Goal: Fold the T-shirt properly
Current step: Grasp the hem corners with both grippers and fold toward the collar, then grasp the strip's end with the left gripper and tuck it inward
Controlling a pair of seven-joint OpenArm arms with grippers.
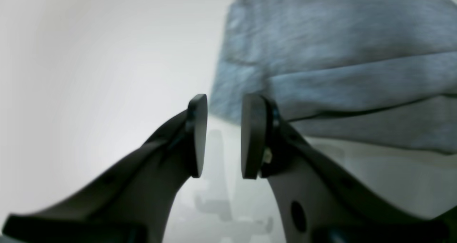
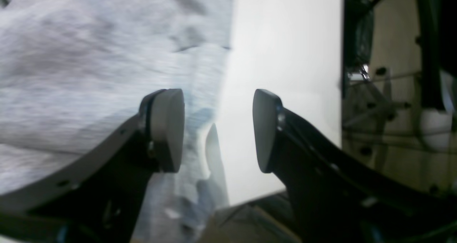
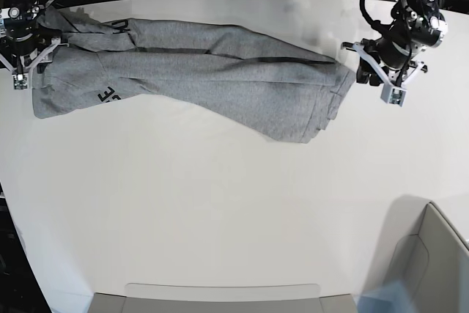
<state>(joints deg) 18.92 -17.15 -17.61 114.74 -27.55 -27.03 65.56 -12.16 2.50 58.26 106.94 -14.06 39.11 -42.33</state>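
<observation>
Both grippers clear of the stretched T-shirt (image 3: 212, 71)
Left gripper (image 1: 223, 135) is standing narrowly parted, right gripper (image 2: 217, 128) wide, neither holding cloth, so the shirt is lying long across the frame's top

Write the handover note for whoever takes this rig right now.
Left gripper: open, nothing between the pads, just off one end of the T-shirt.
Right gripper: open, holding nothing, at the shirt's other end by the table edge.
Shirt: stretched in a long band across the far side of the table, folded lengthwise, some black lettering showing.
Done: lengthwise fold, both ends let go.
Left: fold it across into a compact stack and smooth it.
</observation>
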